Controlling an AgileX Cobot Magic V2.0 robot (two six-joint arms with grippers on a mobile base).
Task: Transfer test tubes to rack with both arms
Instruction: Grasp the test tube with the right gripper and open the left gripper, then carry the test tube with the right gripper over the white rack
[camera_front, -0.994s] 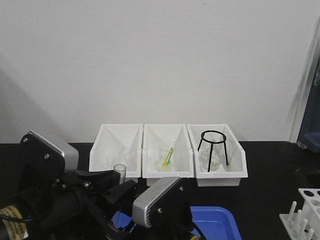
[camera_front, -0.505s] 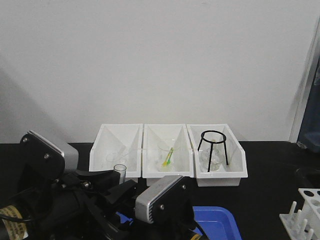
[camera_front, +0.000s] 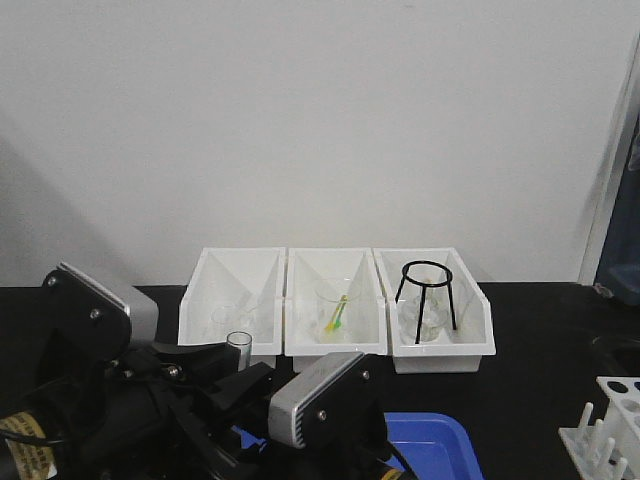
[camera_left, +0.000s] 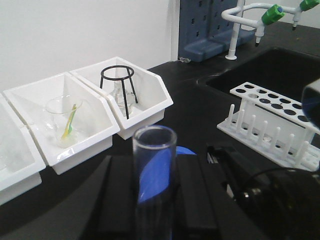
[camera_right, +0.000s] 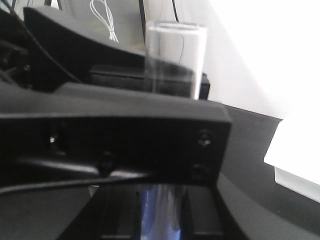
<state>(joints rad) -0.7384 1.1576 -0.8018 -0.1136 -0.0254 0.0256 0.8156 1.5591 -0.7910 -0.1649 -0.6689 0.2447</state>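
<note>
Standing upright in the left pincer (camera_left: 155, 167), pinched between its matte black fingers: one clear glass test tube (camera_left: 154, 145), round rim open upward, probably kept vertical for handover. Right pincer (camera_right: 160, 215) close by; it is closing on the tube. White plastic rack (camera_left: 272, 117), pierced top, upright pegs, well apart on the black bench (camera_left: 200, 110).

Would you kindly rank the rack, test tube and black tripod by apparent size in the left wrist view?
Largest to smallest: rack; test tube, though nearness to the camera inflates it; black tripod.
</note>
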